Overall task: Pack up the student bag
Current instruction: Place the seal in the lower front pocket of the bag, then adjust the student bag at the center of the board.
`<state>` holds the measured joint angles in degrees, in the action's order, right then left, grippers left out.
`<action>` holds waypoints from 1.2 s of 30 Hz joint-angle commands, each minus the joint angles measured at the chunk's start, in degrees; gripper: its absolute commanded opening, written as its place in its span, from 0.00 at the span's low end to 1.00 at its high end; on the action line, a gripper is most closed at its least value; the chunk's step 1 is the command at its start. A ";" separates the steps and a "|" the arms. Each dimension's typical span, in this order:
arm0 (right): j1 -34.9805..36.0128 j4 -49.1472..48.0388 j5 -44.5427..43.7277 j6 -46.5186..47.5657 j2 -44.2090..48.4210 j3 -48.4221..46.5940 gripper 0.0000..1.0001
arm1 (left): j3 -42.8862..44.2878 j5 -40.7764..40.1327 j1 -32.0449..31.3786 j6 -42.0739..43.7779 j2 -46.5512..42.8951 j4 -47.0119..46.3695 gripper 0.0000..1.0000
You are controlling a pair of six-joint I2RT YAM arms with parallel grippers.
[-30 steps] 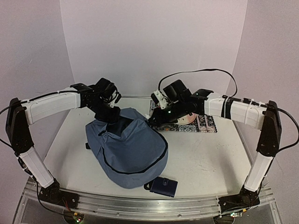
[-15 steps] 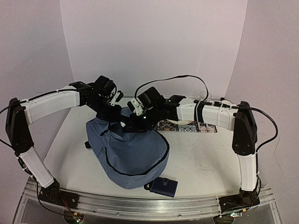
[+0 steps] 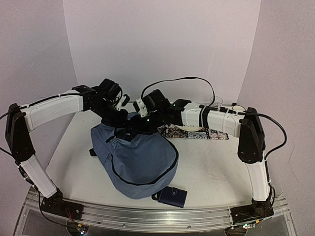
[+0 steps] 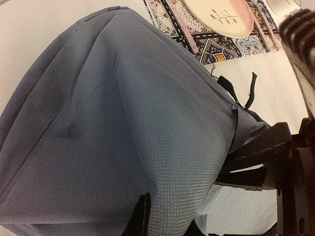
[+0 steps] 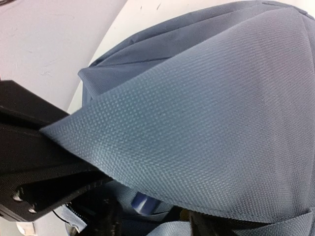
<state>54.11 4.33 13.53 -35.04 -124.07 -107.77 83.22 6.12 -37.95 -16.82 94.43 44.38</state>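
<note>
Two grippers are now gathered at the mouth of the student bag (image 3: 138, 157), where a second ago only one was found. The right gripper (image 3: 134, 130) has been swung from above the patterned placemat (image 3: 216, 133) at the far edge of the table (image 3: 216, 167) across to the bag's opening, close to the left gripper (image 3: 117, 122). A delivery into the bag is judged to be under way, though no carried item can be made out.

The slate-blue fabric at the bag's rim is pinched between the left jaws and held up, so the mouth is kept lifted. The right fingertips are hidden under the raised flap, so it cannot be told how those jaws stand or whether anything is held.

The bag lies left of the table's middle, its mouth toward the far edge. Inside, only a small bright-blue patch is glimpsed in the right wrist view; it cannot be identified. A cream plate (image 4: 219, 17) rests on the placemat, nothing seen on its visible part. A dark navy wallet (image 3: 172, 195) is left unpacked by the near edge, just beside the bag's bottom.
</note>
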 commanded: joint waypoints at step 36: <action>-0.36 15.05 -13.63 3.83 29.12 36.54 0.98 | -29.43 -2.37 3.23 -22.37 -22.63 -4.16 0.64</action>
<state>53.93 11.44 2.68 -28.22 -99.02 -73.27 56.33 -1.33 -34.92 -36.69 70.60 42.14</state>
